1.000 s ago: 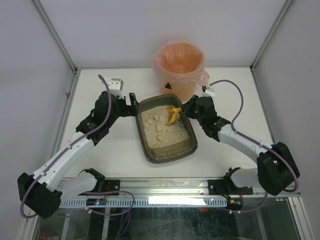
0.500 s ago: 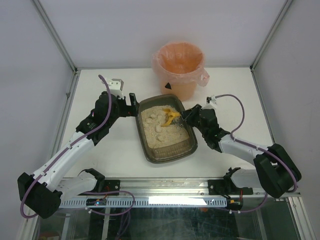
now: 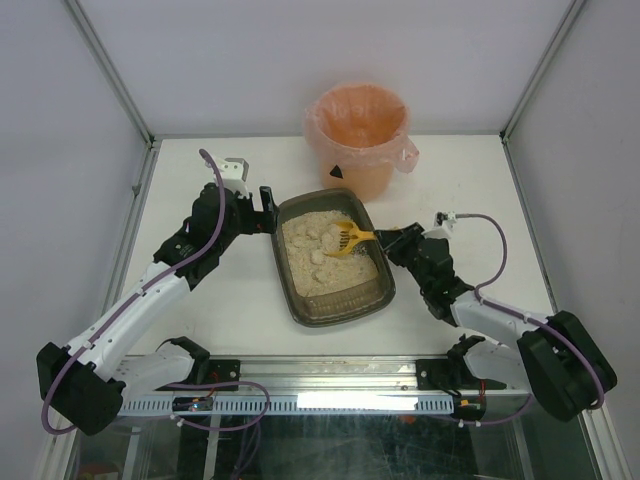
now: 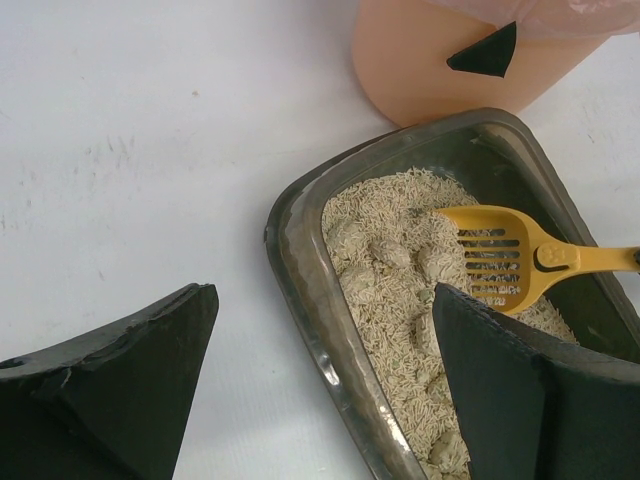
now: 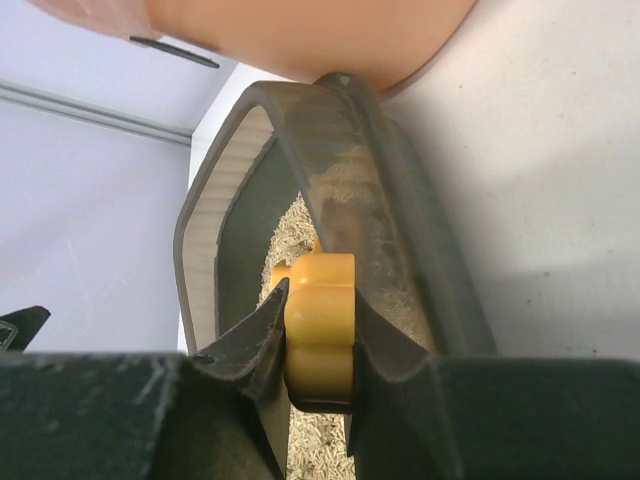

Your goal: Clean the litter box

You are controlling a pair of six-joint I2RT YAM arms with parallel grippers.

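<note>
The litter box (image 3: 340, 316) is a dark tray of beige litter with several clumps, at table centre. My right gripper (image 3: 386, 238) is shut on the handle of the yellow slotted scoop (image 3: 347, 239), whose head lies over the litter at the far end. In the right wrist view the jaws (image 5: 320, 305) pinch the yellow handle end (image 5: 320, 340) just over the tray's rim (image 5: 380, 200). My left gripper (image 3: 267, 208) is open and straddles the tray's far left rim (image 4: 300, 290), one finger outside, one over the litter. The scoop (image 4: 500, 262) shows there too.
A round orange-pink bag-lined bucket (image 3: 358, 135) stands just behind the tray, also seen in the left wrist view (image 4: 430, 60) and the right wrist view (image 5: 320, 30). White table surface surrounds the tray; frame posts and walls close in the sides.
My right arm has pulled back to the right and lowered. The scoop has swung from the tray's far right corner to lie flatter across the litter, its handle pointing right. The left arm has not moved.
</note>
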